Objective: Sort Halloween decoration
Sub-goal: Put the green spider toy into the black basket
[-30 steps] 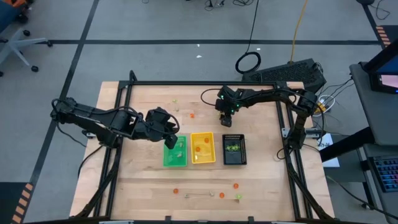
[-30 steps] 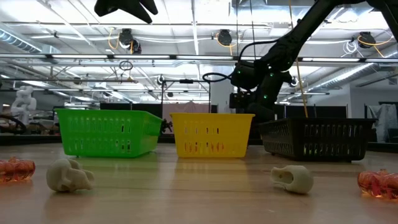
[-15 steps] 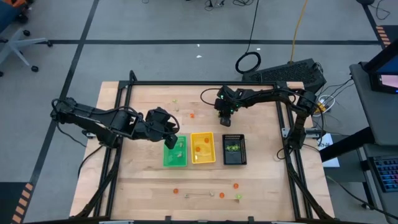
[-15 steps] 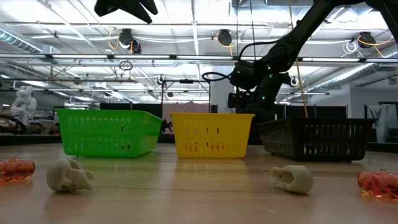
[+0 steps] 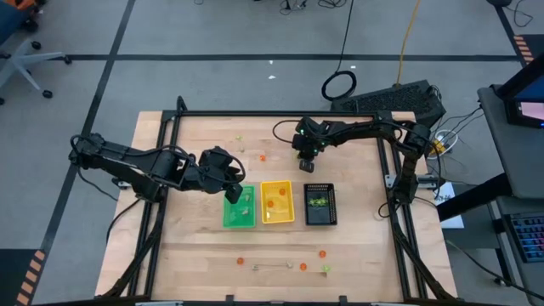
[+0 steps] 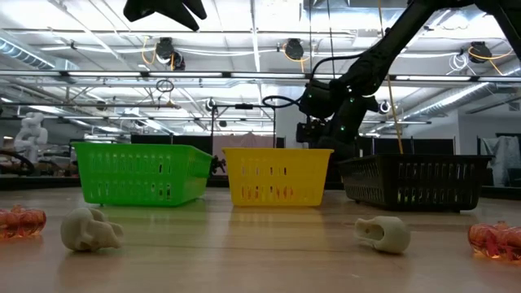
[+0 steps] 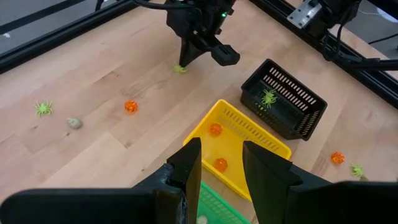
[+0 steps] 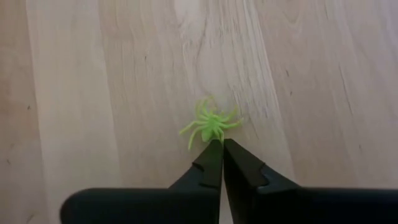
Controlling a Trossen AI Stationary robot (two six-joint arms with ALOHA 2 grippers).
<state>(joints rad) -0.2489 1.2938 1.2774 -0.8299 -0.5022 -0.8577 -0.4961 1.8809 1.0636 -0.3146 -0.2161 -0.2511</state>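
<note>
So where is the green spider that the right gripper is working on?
In the right wrist view the green spider lies on the bare wood, at the closed tips of the right gripper, behind the black tray.

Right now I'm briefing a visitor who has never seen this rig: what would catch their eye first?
Three bright rectangular plastic trays in a row mid-table: green, yellow, black. Behind them the right gripper is down at the wooden tabletop, fingers shut at a yellow-green plastic spider. The left gripper hangs over the green and yellow trays.
</note>
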